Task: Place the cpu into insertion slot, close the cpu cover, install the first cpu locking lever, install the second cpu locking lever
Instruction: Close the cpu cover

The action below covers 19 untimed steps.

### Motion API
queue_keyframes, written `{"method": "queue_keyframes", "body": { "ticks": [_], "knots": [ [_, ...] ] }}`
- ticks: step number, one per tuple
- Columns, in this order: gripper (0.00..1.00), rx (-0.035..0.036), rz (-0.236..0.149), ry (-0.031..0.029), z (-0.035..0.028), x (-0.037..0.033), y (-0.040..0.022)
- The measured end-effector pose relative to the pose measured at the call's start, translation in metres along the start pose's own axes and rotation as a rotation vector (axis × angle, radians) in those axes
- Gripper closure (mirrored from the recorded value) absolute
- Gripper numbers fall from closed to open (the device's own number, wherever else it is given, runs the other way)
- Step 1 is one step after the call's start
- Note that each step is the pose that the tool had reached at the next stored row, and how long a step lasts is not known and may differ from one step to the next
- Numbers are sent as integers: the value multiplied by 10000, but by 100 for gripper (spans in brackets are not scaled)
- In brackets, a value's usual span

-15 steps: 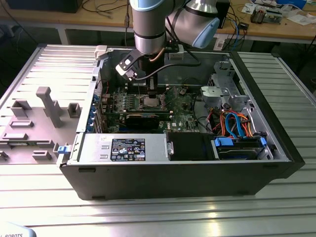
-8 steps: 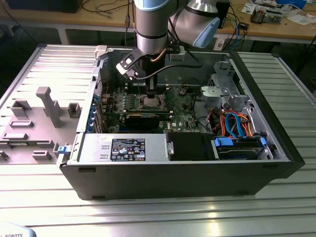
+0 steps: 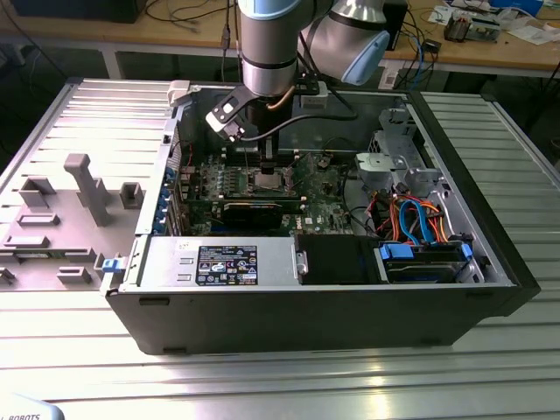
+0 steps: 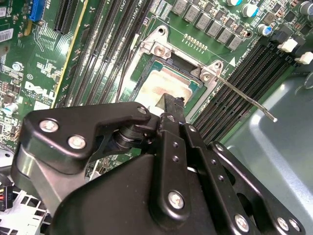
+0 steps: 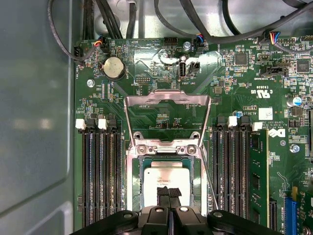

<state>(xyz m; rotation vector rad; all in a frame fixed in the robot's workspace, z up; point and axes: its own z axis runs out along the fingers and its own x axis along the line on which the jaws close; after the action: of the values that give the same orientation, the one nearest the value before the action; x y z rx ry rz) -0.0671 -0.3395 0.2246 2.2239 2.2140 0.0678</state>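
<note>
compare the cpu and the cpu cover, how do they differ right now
The cpu is a solid silvery-grey square; the cpu cover is a thin metal frame with a large open window. The cpu lies flat in the insertion slot; the cpu cover is swung open, off the slot, with green board showing through it. Both are square and metallic.

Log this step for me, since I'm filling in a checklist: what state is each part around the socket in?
cpu: lying in the insertion slot, top bare.
cpu cover: swung open, off the socket.
locking lever: unlatched, sticking out free.
gripper: shut, tips right over the cpu.
</note>
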Motion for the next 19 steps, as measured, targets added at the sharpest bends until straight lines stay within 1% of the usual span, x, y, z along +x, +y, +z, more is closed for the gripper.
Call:
{"method": "queue_keyframes", "body": {
  "ticks": [3, 7, 10, 14, 19],
  "knots": [
    [89, 1, 0, 3, -2, 1, 0],
    [89, 4, 0, -1, -28, 1, 1],
    [89, 3, 0, -4, -52, 2, 2],
    [89, 4, 0, -8, -103, 3, 3],
    [89, 3, 0, -16, -143, 4, 5]
  ]
}}
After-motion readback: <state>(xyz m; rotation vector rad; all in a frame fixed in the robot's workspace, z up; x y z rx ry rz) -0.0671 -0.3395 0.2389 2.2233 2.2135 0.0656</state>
